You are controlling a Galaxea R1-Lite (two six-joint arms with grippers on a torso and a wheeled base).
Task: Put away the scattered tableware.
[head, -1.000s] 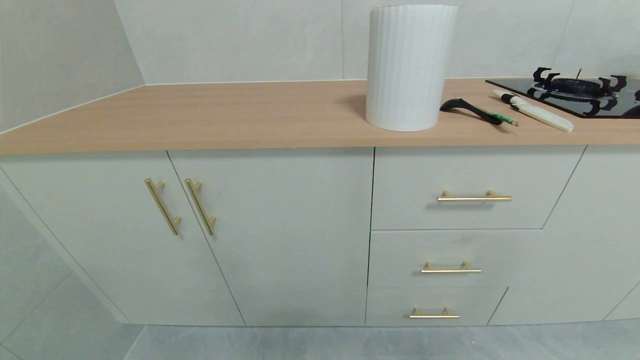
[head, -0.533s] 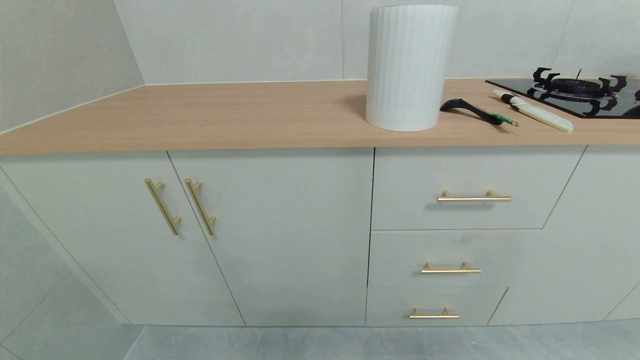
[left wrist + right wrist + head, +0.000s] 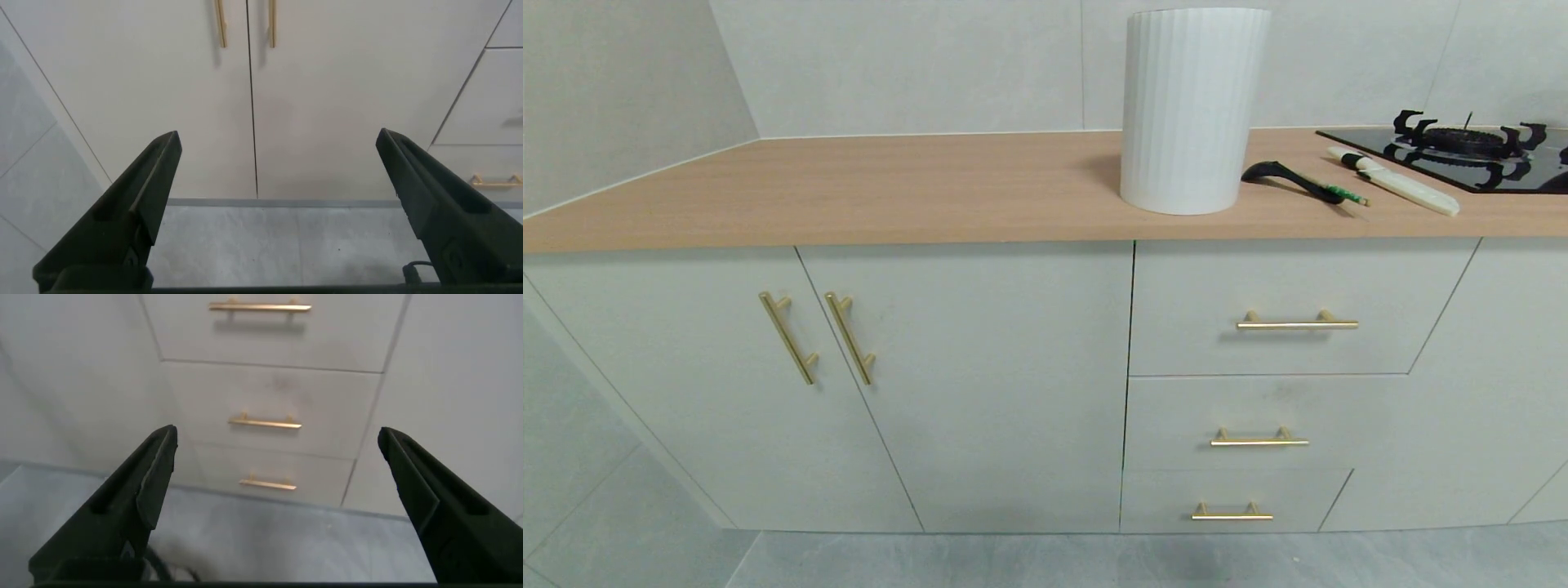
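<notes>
Head view: on the wooden surface [image 3: 890, 184], a tall white ribbed container [image 3: 1188, 110]. Just beside it, toward the hob [image 3: 1462, 140], a black ladle [image 3: 1282, 175]; at its handle end, possibly green-tipped chopsticks [image 3: 1346, 195]; near these, a white knife [image 3: 1396, 181].

Left wrist view: left gripper [image 3: 278, 140] spread wide, holding nothing, facing the cabinet doors [image 3: 327, 98].

Right wrist view: right gripper [image 3: 278, 434] equally wide, empty, facing the drawers [image 3: 278, 392].

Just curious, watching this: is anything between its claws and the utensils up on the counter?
Yes. The open left gripper and right gripper sit low, facing the doors and drawers. The spoon and knife lie on the counter above, beside the container, so the counter's edge seems in the way until the arms rise.
</notes>
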